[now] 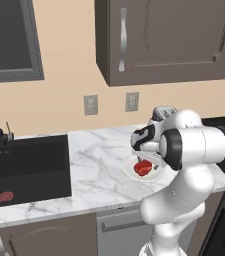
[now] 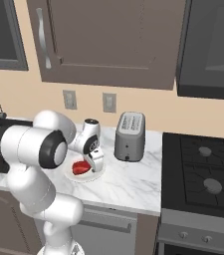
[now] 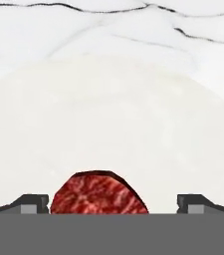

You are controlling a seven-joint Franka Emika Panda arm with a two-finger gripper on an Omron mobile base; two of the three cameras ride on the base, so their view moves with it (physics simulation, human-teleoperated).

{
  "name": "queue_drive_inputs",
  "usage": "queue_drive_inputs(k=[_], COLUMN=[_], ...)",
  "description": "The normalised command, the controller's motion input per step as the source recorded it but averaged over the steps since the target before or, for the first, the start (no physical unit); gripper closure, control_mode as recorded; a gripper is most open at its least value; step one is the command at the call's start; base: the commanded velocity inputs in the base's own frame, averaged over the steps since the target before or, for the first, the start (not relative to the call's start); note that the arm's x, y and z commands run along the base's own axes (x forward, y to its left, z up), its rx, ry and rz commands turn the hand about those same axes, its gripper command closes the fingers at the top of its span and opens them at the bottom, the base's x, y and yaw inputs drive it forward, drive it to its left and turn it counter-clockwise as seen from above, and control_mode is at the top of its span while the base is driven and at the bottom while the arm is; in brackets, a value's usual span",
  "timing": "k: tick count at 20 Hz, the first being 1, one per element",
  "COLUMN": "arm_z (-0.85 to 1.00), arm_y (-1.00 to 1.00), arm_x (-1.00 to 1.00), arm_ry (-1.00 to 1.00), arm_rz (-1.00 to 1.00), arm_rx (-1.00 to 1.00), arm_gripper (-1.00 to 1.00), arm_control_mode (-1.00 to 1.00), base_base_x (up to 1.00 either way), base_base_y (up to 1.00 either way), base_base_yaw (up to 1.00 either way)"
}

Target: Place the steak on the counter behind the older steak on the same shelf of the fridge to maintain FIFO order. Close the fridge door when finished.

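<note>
Gripper is wide open, low over the plate, with the steak between its fingers.

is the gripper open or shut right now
Open: in the hand view the gripper fingertips stand wide on either side of the steak, not touching it.
</note>
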Motion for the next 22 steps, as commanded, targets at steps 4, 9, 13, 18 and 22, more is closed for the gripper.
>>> queue_drive_inputs(k=[4,9,13,18,22], arm_z=[-0.55,-0.22,0.0,0.04,0.34], arm_y=[0.35,0.17,0.13,0.05,0.0], arm_x=[-0.08,-0.08,-0.33,-0.45,-0.63], arm_ry=[0.03,0.03,-0.03,-0.04,-0.07], arm_rz=[0.04,0.06,0.01,-0.01,-0.04], arm_rx=[-0.05,-0.02,0.0,0.0,0.01], arm_gripper=[1.0,1.0,1.0,1.0,1.0], arm_control_mode=[-1.0,-1.0,-1.0,-1.0,-1.0], base_base_x=[0.0,0.0,0.0,0.0,0.0], base_base_y=[0.0,0.0,0.0,0.0,0.0], base_base_yaw=[0.0,0.0,0.0,0.0,0.0])
